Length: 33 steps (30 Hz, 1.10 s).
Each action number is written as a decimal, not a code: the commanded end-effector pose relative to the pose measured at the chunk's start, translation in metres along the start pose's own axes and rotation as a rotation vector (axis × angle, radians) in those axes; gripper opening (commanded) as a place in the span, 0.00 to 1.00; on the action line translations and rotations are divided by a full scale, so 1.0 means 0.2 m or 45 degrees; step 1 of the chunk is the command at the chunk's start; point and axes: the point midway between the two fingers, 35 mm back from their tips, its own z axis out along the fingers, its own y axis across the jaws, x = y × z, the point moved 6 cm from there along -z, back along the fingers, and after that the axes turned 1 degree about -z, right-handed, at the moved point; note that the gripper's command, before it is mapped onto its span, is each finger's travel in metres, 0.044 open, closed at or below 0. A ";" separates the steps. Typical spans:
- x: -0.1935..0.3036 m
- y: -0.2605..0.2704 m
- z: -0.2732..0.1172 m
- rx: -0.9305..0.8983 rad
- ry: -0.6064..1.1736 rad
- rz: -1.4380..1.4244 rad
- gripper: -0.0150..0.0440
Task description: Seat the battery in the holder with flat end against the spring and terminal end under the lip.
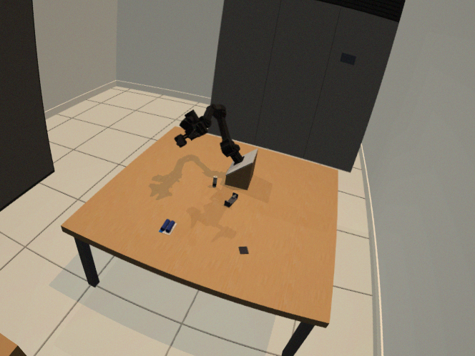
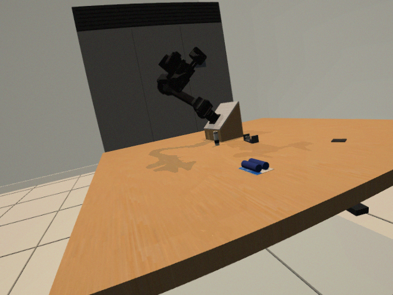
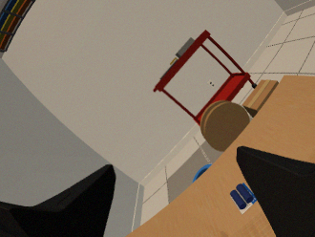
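Note:
The battery [image 1: 214,181] [image 2: 216,138] stands upright on the table near the arm's wedge base, with a pale upper part and a dark lower end. The black holder [image 1: 231,199] [image 2: 251,138] sits on the table beside the base, apart from the battery, with raised ends and no battery in it. Its spring and lip are too small to tell apart. My gripper [image 1: 184,131] [image 2: 184,58] [image 3: 177,163] is open and empty, high above the table and well away from both. Neither battery nor holder shows in the wrist view.
Two blue cylinders [image 1: 167,225] [image 2: 255,165] [image 3: 241,196] lie side by side on a small blue and white card. A thin dark square [image 1: 243,250] [image 2: 338,140] lies farther along the table. The wedge base [image 1: 240,176] [image 2: 232,127] stands close behind the battery and holder.

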 end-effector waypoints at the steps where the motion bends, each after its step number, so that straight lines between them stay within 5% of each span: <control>1: 0.02 0.00 0.01 0.001 0.029 0.014 0.89; 7: 0.54 0.14 0.04 0.166 0.801 0.263 0.62; 15: 1.01 0.21 -0.34 0.813 1.676 -0.080 0.26; 19: 1.01 0.20 -0.45 1.022 1.765 -0.363 0.25; 33: 1.15 0.09 -0.44 1.015 1.767 -0.357 0.25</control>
